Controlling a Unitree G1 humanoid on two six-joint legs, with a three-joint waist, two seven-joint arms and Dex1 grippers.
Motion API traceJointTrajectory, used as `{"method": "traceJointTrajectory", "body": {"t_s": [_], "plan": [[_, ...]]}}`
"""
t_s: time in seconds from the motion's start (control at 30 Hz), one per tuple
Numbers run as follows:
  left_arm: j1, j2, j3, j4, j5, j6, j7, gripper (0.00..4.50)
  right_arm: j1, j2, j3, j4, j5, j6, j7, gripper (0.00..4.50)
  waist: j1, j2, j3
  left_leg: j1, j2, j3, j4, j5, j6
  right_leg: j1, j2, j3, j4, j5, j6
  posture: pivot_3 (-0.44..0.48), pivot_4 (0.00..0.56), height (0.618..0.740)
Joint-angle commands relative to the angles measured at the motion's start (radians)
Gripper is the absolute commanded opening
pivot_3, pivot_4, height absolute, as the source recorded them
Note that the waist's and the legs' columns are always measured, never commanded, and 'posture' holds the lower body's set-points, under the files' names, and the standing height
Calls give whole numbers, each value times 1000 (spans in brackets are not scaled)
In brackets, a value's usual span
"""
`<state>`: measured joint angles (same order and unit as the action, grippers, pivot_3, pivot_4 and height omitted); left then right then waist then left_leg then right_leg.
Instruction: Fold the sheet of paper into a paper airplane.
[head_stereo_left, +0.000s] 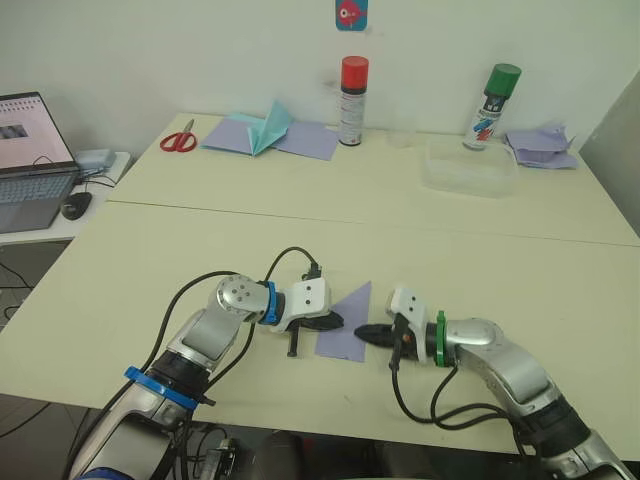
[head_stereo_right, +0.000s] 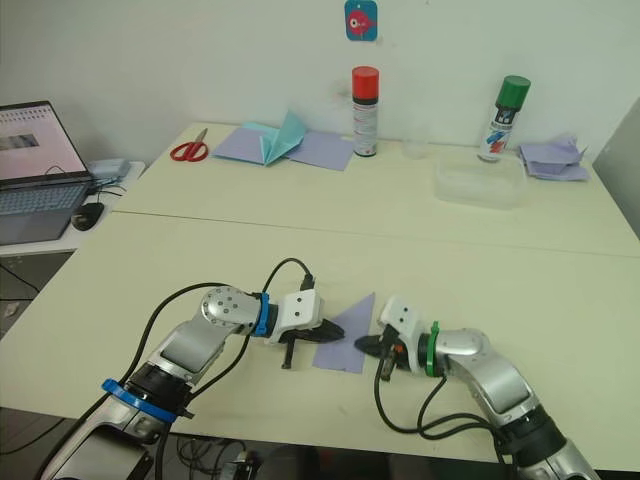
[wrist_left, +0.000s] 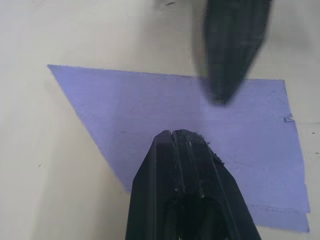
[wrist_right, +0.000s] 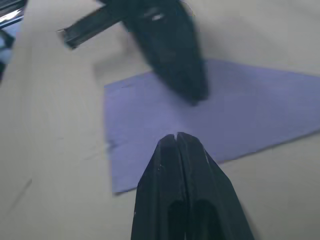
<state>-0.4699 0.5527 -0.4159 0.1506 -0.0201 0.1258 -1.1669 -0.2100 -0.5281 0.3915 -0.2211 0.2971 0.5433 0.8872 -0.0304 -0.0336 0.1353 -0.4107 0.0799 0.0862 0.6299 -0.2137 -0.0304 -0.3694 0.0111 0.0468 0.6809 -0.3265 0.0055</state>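
The sheet of paper (head_stereo_left: 347, 326) lies flat on the near part of the pale worktop (head_stereo_left: 300, 240), between the two arms. It is folded into a pointed wedge, with the tip toward the far side and the wider end toward the near edge; in the left wrist view, layered edges show at the wide end.

The left pincer (head_stereo_left: 333, 321) comes in from the left, its fingers pressed together, with the tip over the middle of the paper. It pinches nothing. The right pincer (head_stereo_left: 366, 332) comes in from the right, its fingers also pressed together, with the tip at the paper's right edge. Whether it touches the paper I cannot tell. The two tips face each other across the sheet and sit near one another.

At the far side of the worktop, red scissors (head_stereo_left: 180, 139) lie on the left, beside wider lavender sheets (head_stereo_left: 300, 141) with a teal folded shape (head_stereo_left: 270, 126) on them. A red-capped spray can (head_stereo_left: 353, 100) stands near the middle, and a green-capped spray can (head_stereo_left: 493, 105) stands to the right behind a clear plastic tray (head_stereo_left: 470, 167). More lavender paper (head_stereo_left: 541, 147) lies at the far right. A laptop (head_stereo_left: 33, 160) sits on a separate table to the left.
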Motion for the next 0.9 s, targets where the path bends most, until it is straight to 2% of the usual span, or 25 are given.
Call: {"method": "traceJointTrajectory", "body": {"t_s": [0.03,0.17,0.37,0.5,0.67,0.8,0.9], "plan": [[38,17,-55,104,84,32,13,0,27,-71,43,-58,15,66,86,12,0,0,-1,1,0,0,0,0,0,1,-1,0,0,0,0,0,150,740],[36,13,-56,113,83,29,19,0,30,-92,14,-81,53,87,113,12,0,0,-4,2,0,0,0,0,0,2,-1,0,-1,-1,-1,0,150,740],[46,-25,16,106,0,99,34,0,-23,77,-152,-47,102,63,-59,12,1,1,-3,2,0,0,0,0,0,1,-1,0,0,-1,-1,0,150,740],[41,-23,60,107,-38,117,35,0,-40,114,-100,-3,-4,66,-146,12,1,1,-3,2,-1,0,0,0,0,1,-1,0,0,-1,-1,0,150,740],[-20,-5,146,72,-137,145,-9,0,-39,94,-16,32,-85,78,-151,12,-1,2,-2,-2,0,1,0,0,0,-3,-1,0,0,-1,-1,0,150,740],[-128,29,166,120,-157,106,-96,965,-43,83,7,46,-105,73,-135,0,0,1,1,-5,1,0,0,0,0,-5,2,0,0,-1,-1,0,150,740],[-241,30,127,290,-85,-102,-159,1953,-49,84,2,60,-105,70,-127,0,1,-1,3,-5,0,-1,0,0,0,-5,3,-1,0,-1,-1,0,150,740]]}}
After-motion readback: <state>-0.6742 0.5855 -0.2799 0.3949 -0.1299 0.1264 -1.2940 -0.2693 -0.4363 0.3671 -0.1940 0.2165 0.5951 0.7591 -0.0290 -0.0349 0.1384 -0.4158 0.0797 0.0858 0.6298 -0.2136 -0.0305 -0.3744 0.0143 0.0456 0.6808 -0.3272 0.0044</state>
